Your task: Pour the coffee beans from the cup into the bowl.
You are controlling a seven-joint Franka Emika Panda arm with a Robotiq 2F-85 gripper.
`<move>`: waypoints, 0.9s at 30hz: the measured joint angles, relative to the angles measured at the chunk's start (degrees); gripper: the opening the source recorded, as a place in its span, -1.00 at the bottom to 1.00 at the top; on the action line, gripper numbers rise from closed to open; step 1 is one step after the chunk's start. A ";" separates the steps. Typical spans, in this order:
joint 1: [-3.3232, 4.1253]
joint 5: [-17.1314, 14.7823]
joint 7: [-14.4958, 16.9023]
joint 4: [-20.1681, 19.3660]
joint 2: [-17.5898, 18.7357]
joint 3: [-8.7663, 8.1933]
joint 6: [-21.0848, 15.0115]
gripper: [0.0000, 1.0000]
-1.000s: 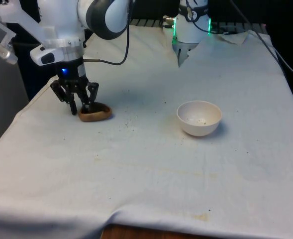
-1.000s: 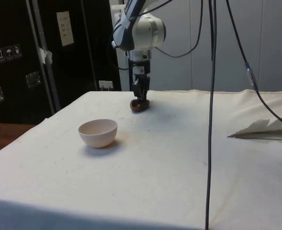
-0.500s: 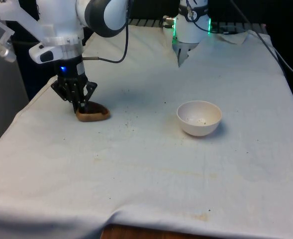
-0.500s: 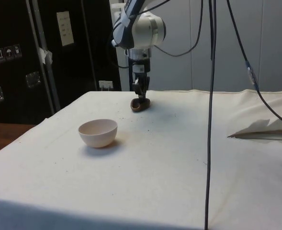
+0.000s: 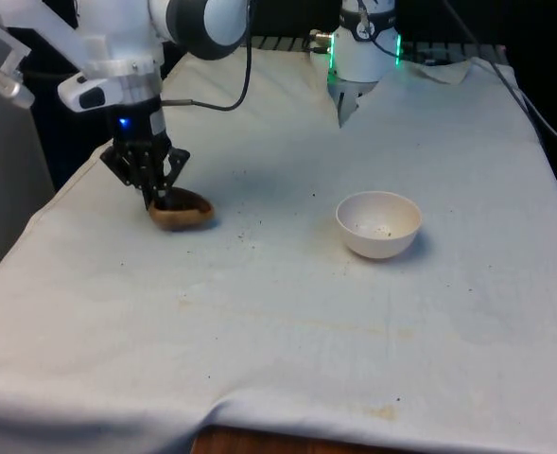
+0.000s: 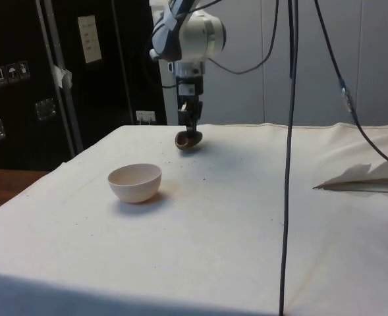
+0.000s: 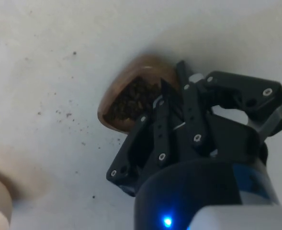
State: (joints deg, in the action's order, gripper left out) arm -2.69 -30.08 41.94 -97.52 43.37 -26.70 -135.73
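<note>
**Cup coming up off the cloth**

The arm is rising from where it stood a second ago, and the gripper is carrying the cup up with it: in the side view the cup is now hanging clear of the cloth, where before it was sitting on it. A second ago the fingers were spread either side of the rim; now they are pinched tight on the rim of the cup, one finger inside and one outside. The cup is brown and is holding dark coffee beans. It is sitting at the front view's left, well apart from the bowl.

The cloth is lying white and creased over the table, with dark specks scattered near the cup. The bowl is resting where it was, white, towards the front view's right, with a few crumbs inside. Dark cabinets are standing behind the table in the side view, and black cables are hanging down in front.
</note>
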 measured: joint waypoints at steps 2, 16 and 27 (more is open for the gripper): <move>0.52 0.34 -0.69 -1.09 -1.66 0.00 0.34 -0.98; 2.75 3.15 -4.87 -3.95 -6.82 0.06 1.03 -0.98; 4.35 6.25 -8.77 -5.44 -10.31 0.46 1.66 -0.98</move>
State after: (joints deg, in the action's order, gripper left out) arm 1.66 -23.84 33.17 -102.96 33.06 -26.24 -134.07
